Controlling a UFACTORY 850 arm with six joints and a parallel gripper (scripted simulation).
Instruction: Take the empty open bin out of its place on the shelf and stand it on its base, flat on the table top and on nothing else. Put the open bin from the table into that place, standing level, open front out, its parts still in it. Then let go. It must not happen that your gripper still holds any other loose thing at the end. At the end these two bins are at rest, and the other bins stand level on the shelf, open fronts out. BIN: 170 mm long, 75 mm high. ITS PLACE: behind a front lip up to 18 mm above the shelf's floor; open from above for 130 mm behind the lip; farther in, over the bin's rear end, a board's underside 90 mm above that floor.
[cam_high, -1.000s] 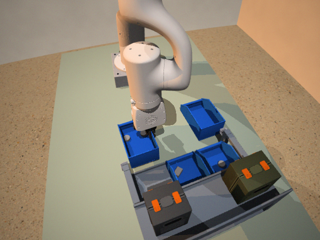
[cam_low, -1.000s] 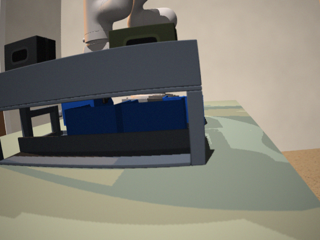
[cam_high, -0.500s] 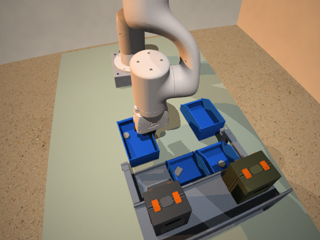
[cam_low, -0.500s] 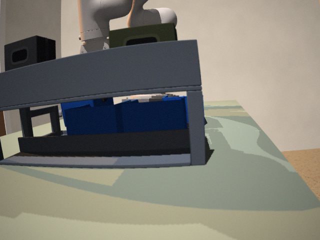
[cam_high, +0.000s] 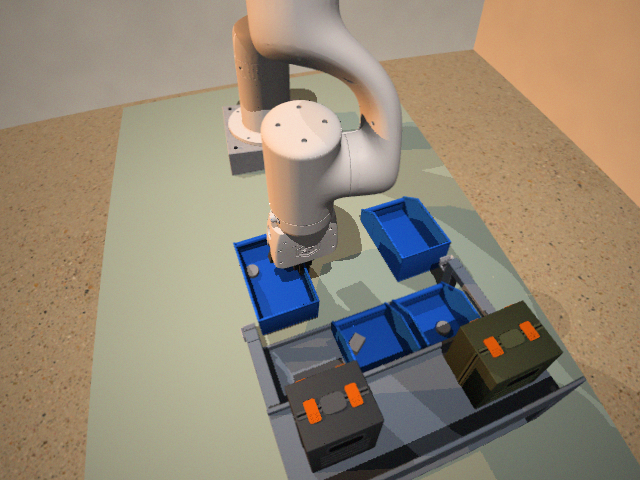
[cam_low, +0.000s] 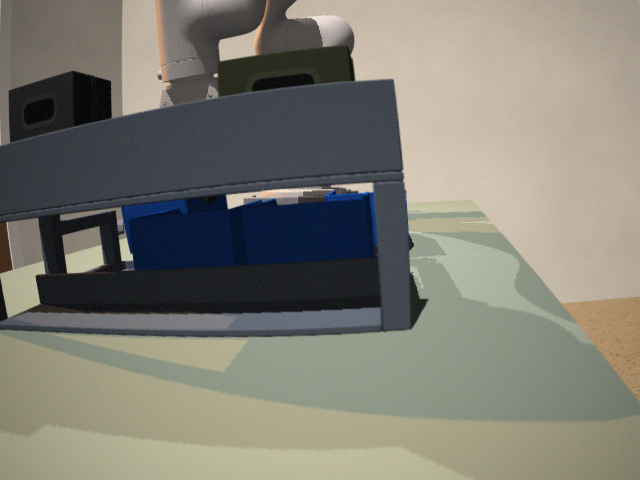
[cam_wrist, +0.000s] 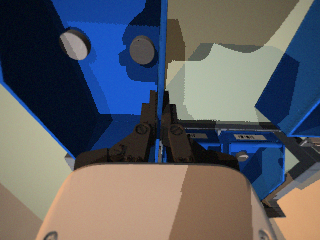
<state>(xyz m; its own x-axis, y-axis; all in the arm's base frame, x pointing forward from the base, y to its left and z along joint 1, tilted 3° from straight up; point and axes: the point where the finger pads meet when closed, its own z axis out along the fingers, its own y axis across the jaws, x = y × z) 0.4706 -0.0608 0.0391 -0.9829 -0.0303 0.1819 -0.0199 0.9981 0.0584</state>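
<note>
From above, my gripper (cam_high: 298, 266) pinches the side wall of the bin with parts (cam_high: 276, 289), which hangs near the shelf (cam_high: 251, 333); the empty bin (cam_high: 405, 235) sits on the worktop (cam_high: 165, 258). At the wrist, my fingers clamp that thin blue wall.

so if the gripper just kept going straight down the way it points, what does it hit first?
The gripper is already clamped on the side wall of the blue bin it carries, pointing down. Below that comes the table top in front of the shelf, though the bin's height above it is unclear.
</note>
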